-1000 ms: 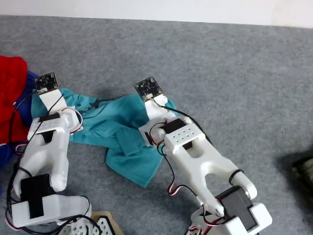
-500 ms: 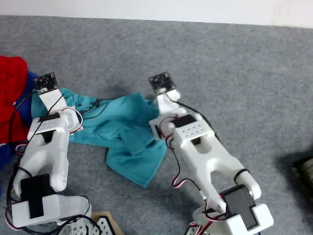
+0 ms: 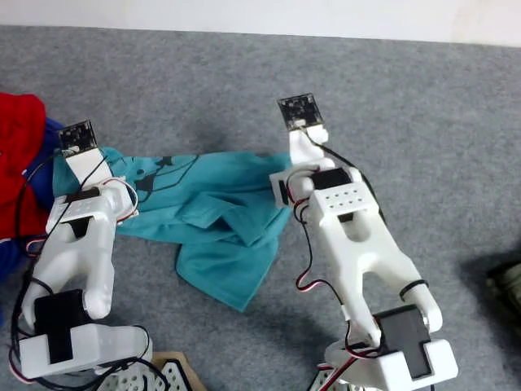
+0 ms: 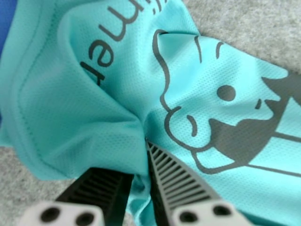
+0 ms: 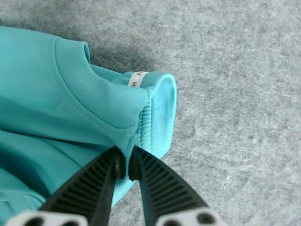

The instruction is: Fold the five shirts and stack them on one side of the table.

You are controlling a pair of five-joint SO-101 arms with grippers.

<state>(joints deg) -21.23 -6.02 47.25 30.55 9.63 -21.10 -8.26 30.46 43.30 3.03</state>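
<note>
High view first: a grey, carpet-like table (image 3: pixel 423 98) runs up to a pale wall strip (image 3: pixel 244 12). A teal shirt (image 3: pixel 212 212) lies rumpled at middle-left, stretched between the two arms. A red shirt (image 3: pixel 16 147) is heaped at the left edge over some blue cloth (image 3: pixel 6 254). The left end effector (image 4: pixel 136 157) is nipped together on a fold beside the shirt's dark print (image 4: pixel 225 136) of a drawing and lettering. The right end effector (image 5: pixel 126 160) is pressed tight on the collar seam, near a small white neck tag (image 5: pixel 137 78) whose print is too small to read.
</note>
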